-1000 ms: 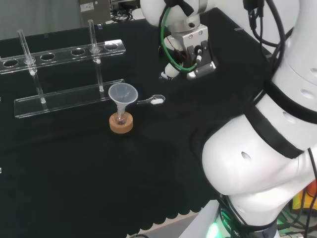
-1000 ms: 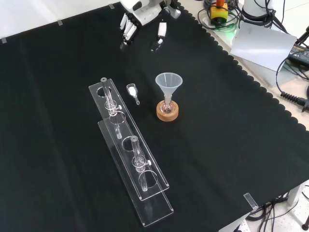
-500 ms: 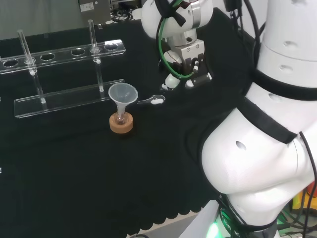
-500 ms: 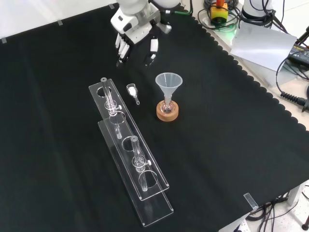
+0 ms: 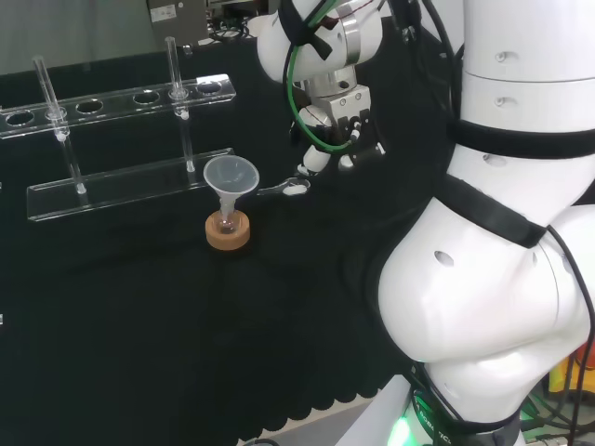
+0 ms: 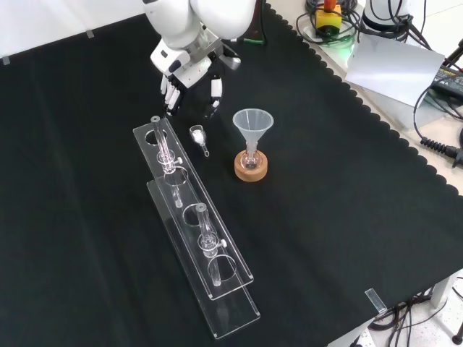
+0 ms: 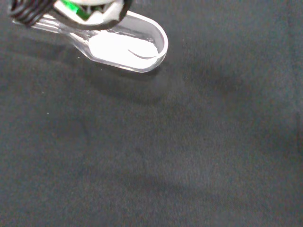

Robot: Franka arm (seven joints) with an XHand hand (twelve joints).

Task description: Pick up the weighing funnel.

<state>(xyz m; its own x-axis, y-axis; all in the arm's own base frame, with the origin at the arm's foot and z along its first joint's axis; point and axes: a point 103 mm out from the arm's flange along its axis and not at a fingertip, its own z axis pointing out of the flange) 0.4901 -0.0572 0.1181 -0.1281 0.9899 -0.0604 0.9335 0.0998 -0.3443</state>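
One weighing funnel [image 6: 197,134] (white contents, seemingly powder) on cloth [image 6: 333,188]; one robot hand [image 6: 188,66] near, fingers [image 6: 215,87] released.

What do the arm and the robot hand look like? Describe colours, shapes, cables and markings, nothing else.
The arm is glossy white, built of big rounded links with black bands at the joints. A green cable loops round the wrist, and a green light glows at the base. The robot hand is black and white, with slim segmented fingers.
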